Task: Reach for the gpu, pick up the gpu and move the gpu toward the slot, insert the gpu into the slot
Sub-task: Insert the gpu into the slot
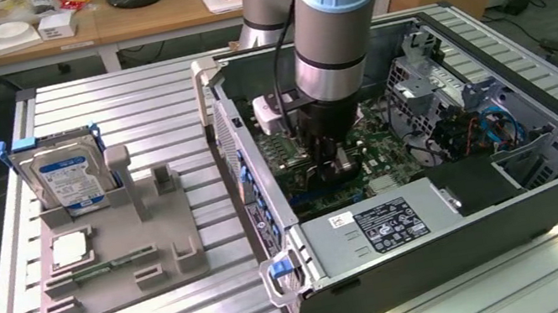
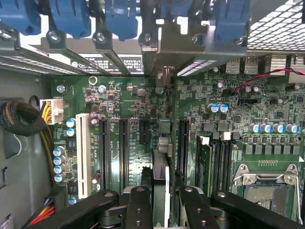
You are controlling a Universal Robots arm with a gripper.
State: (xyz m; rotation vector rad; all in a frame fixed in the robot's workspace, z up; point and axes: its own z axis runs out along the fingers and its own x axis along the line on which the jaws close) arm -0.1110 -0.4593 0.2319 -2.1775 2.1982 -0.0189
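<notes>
One gpu [image 2: 160, 171] edge-on between gripper [image 2: 162, 202] fingers, over motherboard [image 2: 128, 100] slots

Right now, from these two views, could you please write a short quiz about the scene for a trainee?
1. True or false: the hard drive stands in the grey holder, outside the case.
2. What does the gripper hold? A nothing; B the gpu; C the hard drive.
3. Fill in: the gripper is down inside the ____.

Key: 1 true; 2 B; 3 case.
</notes>
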